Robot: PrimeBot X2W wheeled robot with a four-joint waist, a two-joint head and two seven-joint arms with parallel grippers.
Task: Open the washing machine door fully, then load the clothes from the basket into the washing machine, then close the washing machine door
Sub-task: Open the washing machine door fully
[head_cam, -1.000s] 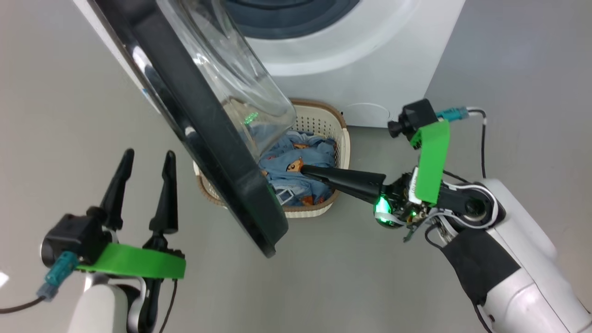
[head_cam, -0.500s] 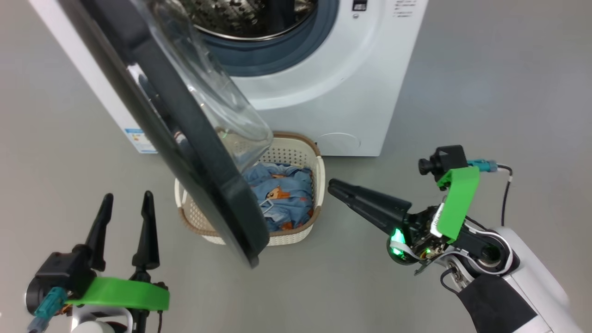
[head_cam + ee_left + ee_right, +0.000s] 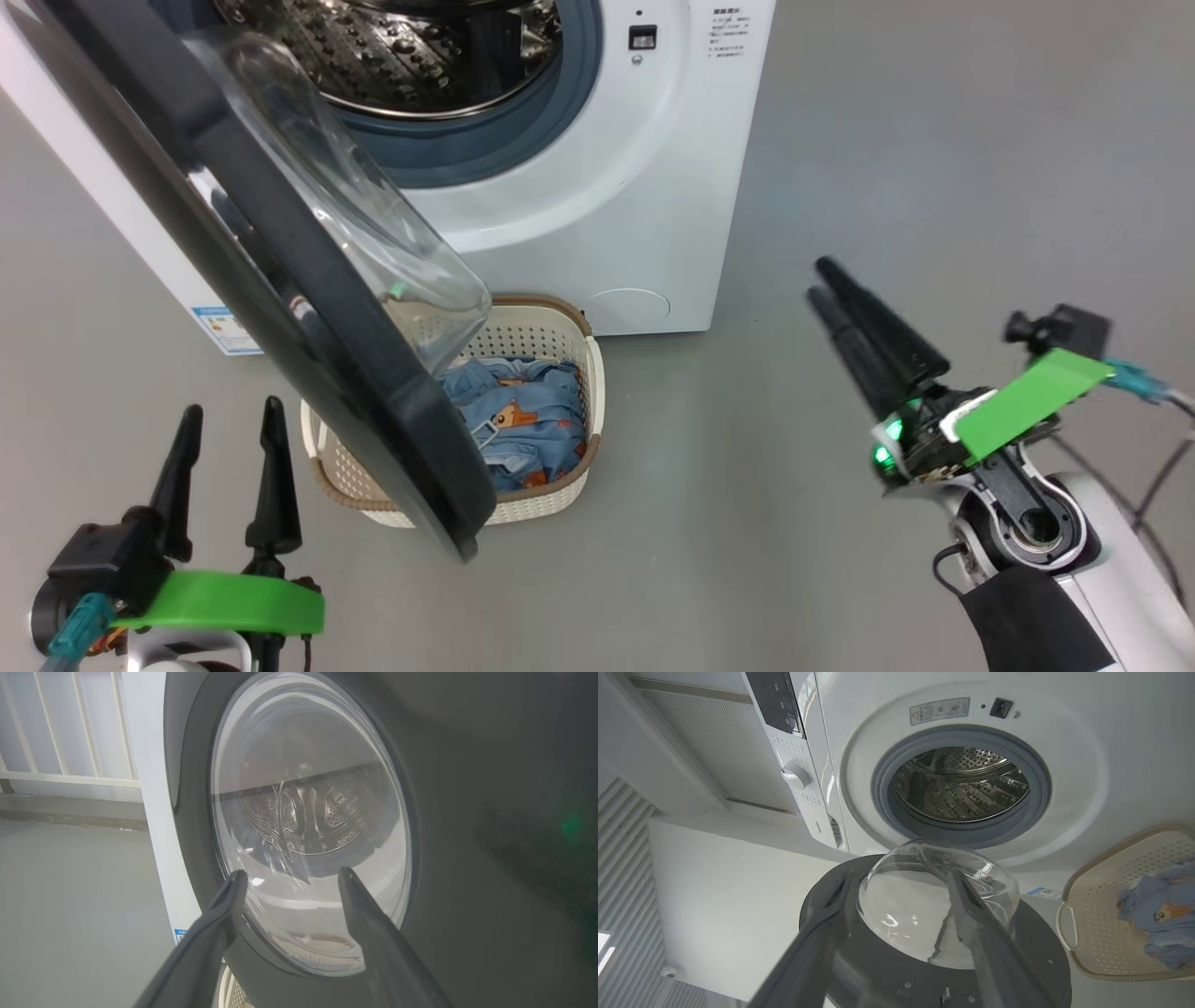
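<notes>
The door (image 3: 280, 271) stands open, swung out from the washer (image 3: 616, 187). Its glass bowl (image 3: 392, 261) overhangs the left part of the basket (image 3: 523, 509), which sits on the grey floor (image 3: 840, 140) just in front of the washer. The door thus stands between the left gripper (image 3: 231, 408) and the basket and hides part of the clothes (image 3: 513, 429); the blue printed garments that show lie heaped inside the basket. The left gripper hangs low at the left, fingers apart and empty, aimed at the door's outer face. The right gripper (image 3: 818, 278) hangs in the air to the right, well apart from the basket. The right wrist view shows its fingers spread on nothing, with the drum (image 3: 966, 788) and grey-blue seal (image 3: 881, 788) beyond the door. A round flap (image 3: 627, 310) marks the washer's lower front, a dial (image 3: 796, 775) sits on its panel, and white railings (image 3: 70, 728) stand behind. A blue energy label (image 3: 224, 329) is stuck low on the washer, left of the door. A warning sticker (image 3: 940, 710) sits above the opening beside a small dark square (image 3: 1001, 707). The print on both stickers is too small to read.
</notes>
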